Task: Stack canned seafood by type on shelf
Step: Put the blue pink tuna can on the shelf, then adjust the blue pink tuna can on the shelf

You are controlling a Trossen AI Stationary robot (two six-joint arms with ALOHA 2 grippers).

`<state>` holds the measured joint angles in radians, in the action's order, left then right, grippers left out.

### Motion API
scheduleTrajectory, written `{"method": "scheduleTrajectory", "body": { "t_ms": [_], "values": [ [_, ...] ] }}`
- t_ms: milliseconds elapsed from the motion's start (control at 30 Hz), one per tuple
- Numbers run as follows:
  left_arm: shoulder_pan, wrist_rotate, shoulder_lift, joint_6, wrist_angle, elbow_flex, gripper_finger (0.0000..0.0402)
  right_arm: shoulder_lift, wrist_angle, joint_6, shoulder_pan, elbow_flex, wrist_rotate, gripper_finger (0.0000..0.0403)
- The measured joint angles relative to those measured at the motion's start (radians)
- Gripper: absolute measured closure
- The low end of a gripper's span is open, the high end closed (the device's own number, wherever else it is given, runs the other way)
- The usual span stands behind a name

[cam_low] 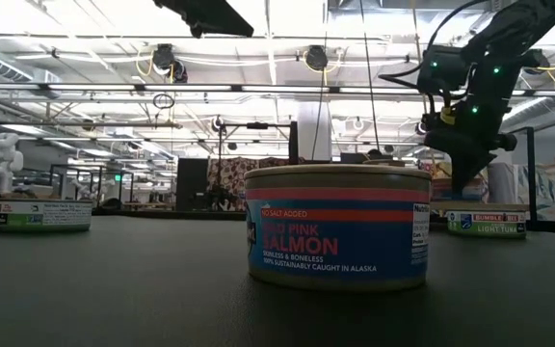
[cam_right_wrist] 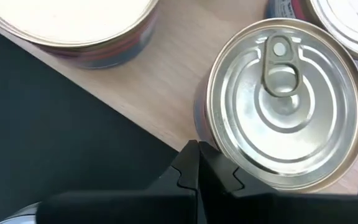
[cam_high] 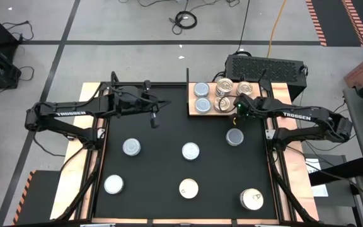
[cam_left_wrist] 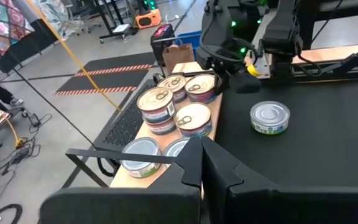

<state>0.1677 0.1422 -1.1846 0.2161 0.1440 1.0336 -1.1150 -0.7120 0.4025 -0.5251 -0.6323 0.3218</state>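
Observation:
The wooden shelf [cam_high: 214, 112] lies at the far right of the black mat and carries two silvery-blue tins [cam_high: 201, 98] and several pull-tab tins [cam_high: 224, 94], one of them stacked on another [cam_left_wrist: 157, 102]. Several loose tins lie on the mat, among them a salmon tin [cam_low: 337, 226] and a tin [cam_high: 234, 137] just near the shelf. My right gripper [cam_high: 240, 108] is shut and slants down at the shelf's near edge, beside a pull-tab tin [cam_right_wrist: 284, 102]. My left gripper [cam_left_wrist: 201, 155] is shut and hangs above the mat left of the shelf, holding nothing. My right gripper has its shut fingertips [cam_right_wrist: 194, 163] at the tin's rim [cam_right_wrist: 219, 152] on the side toward the mat, coming down on a slant from above. I cannot tell whether they touch the tin. The tin stands flat on the shelf.
A black perforated box [cam_high: 265, 65] stands behind the shelf, and a thin dark upright [cam_high: 187, 79] rises at the shelf's far left corner. The other loose tins [cam_high: 131, 147] [cam_high: 190, 151] [cam_high: 113, 184] [cam_high: 188, 188] [cam_high: 252, 199] are spread over the mat's middle and near part.

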Motion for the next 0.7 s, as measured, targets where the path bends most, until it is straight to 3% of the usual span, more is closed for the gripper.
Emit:
{"method": "scheduleTrajectory", "body": {
  "t_ms": [333,700],
  "values": [
    [0.0,-0.008,0.0,0.008,0.0,0.0,0.0401,0.0,0.004,-0.001,0.018,-0.007,-0.068,0.0403],
    [0.0,-0.008,0.0,0.009,0.0,0.0,0.0401,0.0,0.052,-0.039,0.062,-0.124,-0.062,0.0403]
  ]
}}
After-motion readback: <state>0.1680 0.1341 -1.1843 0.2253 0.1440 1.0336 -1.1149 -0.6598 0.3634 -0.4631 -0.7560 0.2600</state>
